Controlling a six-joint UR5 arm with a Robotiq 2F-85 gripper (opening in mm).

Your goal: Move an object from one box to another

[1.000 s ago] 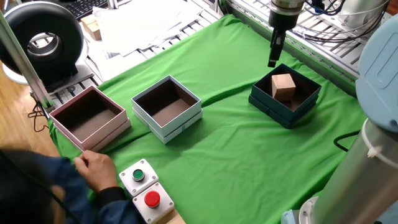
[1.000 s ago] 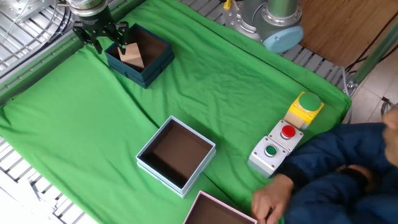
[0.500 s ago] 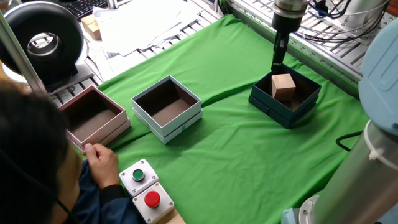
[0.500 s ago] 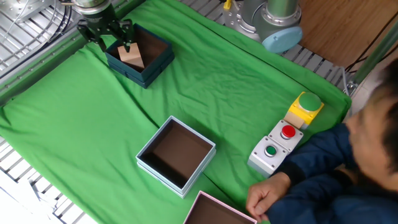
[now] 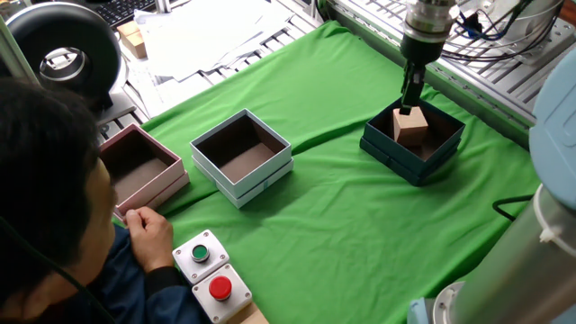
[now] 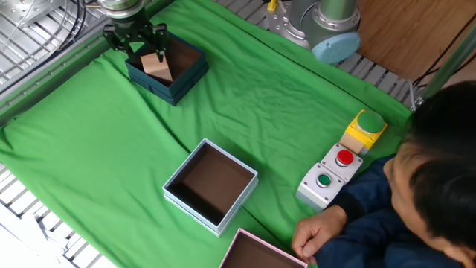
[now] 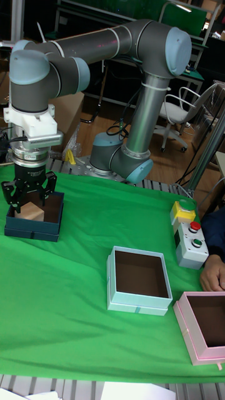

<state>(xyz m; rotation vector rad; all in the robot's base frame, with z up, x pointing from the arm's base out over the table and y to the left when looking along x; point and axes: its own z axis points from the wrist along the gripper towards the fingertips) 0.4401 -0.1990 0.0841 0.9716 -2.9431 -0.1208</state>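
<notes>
The gripper (image 5: 411, 99) hangs directly above the dark teal box (image 5: 411, 155) at the 1 o'clock part of the green cloth (image 5: 342, 216) in one fixed view, its fingers spread apart and lowered over the small tan wooden cube (image 5: 410, 125). In the tall fixed view the gripper (image 7: 27, 199) shows both fingers parted, one on either side of the cube (image 7: 29, 210), with the tips at about the level of the box rim; whether the pads touch the cube cannot be told. The cube sits inside the teal box (image 7: 32, 228), toward the wall nearest the gripper, resting on the brown inside. In the other fixed view the cube (image 6: 155, 65) lies in the teal box (image 6: 172, 77) at 10 o'clock, beneath the gripper (image 6: 139, 43). The white box with pale blue trim (image 5: 241, 157) stands near the cloth's centre, well apart from the teal box, with nothing inside. The pink box (image 5: 137, 170) sits just beside it at 9 o'clock. A person's hand (image 5: 149, 229) rests at 7 o'clock, near the push-button unit (image 5: 211, 274).
</notes>
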